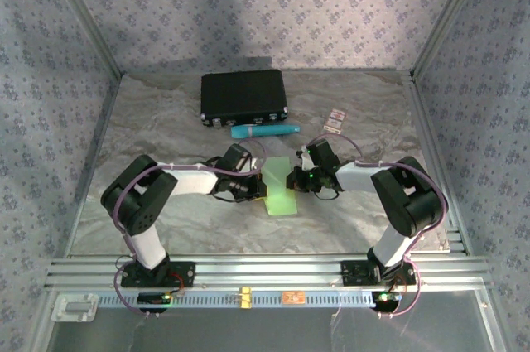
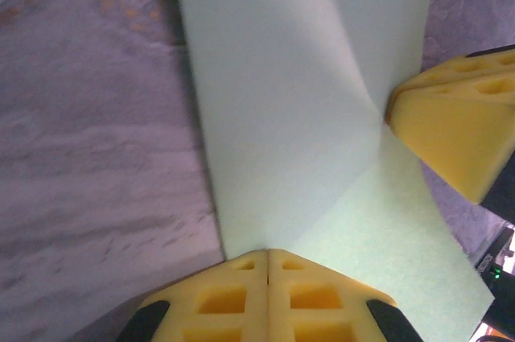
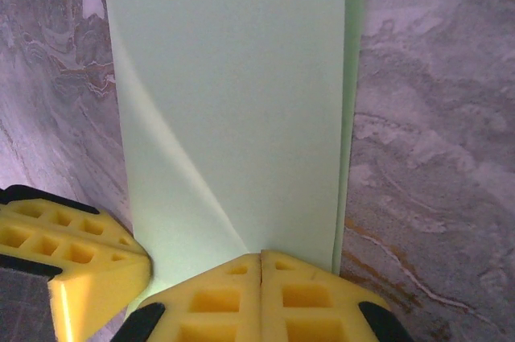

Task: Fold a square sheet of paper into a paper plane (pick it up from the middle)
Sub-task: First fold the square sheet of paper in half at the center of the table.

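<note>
**Both arms reach in to the folded paper at mid-table**

- Tabletop (image 1: 166, 120): grey marbled, walled on three sides.
- Left arm (image 1: 178, 178): elbow raised near the left edge, forearm level and pointing right toward the centre.
- Right arm (image 1: 373, 176): mirror pose, elbow up near the right edge, forearm pointing left.
- Black case (image 1: 243, 97): flat against the far edge, left of centre.
- Green paper (image 1: 280, 186): lies partly raised at the centre of the tabletop, between the two wrists. It is folded into a long strip with one diagonal crease.
- Left gripper (image 2: 267, 255): yellow fingers pressed fully together, tip meeting the paper's edge. Cannot tell whether paper is nipped between them.
- Right gripper (image 3: 261, 257): fingers likewise closed tight, tip on the opposite edge, close beside the left tip.
- Teal tube (image 1: 265, 131): lies just in front of the case.
- Two small cards (image 1: 334, 121): right of the tube, toward the far edge.
</note>
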`<state>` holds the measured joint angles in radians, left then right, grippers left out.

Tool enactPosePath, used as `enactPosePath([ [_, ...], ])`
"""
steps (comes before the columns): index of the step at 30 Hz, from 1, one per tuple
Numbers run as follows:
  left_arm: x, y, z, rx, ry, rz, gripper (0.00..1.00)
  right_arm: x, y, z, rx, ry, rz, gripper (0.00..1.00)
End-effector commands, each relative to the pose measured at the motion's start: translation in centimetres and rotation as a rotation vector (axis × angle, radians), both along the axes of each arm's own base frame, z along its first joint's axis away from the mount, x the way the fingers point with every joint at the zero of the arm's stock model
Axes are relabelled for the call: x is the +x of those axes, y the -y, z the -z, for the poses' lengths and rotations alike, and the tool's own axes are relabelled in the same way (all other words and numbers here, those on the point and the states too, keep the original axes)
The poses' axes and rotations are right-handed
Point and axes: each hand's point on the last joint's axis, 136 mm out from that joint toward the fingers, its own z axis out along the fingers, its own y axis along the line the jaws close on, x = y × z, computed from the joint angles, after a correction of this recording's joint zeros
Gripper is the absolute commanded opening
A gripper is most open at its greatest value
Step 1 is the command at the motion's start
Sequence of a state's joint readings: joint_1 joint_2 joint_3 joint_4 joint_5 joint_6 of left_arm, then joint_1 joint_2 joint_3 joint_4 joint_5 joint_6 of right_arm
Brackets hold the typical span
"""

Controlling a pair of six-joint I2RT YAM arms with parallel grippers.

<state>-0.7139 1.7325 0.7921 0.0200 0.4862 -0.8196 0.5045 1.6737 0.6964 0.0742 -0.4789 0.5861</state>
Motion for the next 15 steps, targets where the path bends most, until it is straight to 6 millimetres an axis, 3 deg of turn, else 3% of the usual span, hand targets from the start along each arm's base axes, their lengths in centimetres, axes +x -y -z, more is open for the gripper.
enactPosePath([
  [1, 0.0, 0.0, -2.3, -0.011, 0.026, -0.004, 0.00, -3.9, 3.8, 4.9, -0.194, -0.165, 0.040, 0.00],
  [4, 0.4, 1.2, -4.1, -0.094, 0.028, -0.016, 0.00, -3.9, 3.8, 4.8, -0.194, -0.165, 0.040, 0.00],
  [7, 0.3, 2.1, -4.7, -0.152, 0.008, -0.014, 0.00, -3.9, 3.8, 4.8, -0.196, -0.165, 0.039, 0.00],
  [11, -0.8, 2.8, -3.6, -0.149, -0.020, 0.017, 0.00, -3.9, 3.7, 4.8, -0.195, -0.162, 0.037, 0.00],
  [15, -1.7, 2.3, -1.4, -0.107, -0.047, 0.024, 0.00, -3.9, 3.8, 4.9, -0.197, -0.165, 0.039, 0.00],
])
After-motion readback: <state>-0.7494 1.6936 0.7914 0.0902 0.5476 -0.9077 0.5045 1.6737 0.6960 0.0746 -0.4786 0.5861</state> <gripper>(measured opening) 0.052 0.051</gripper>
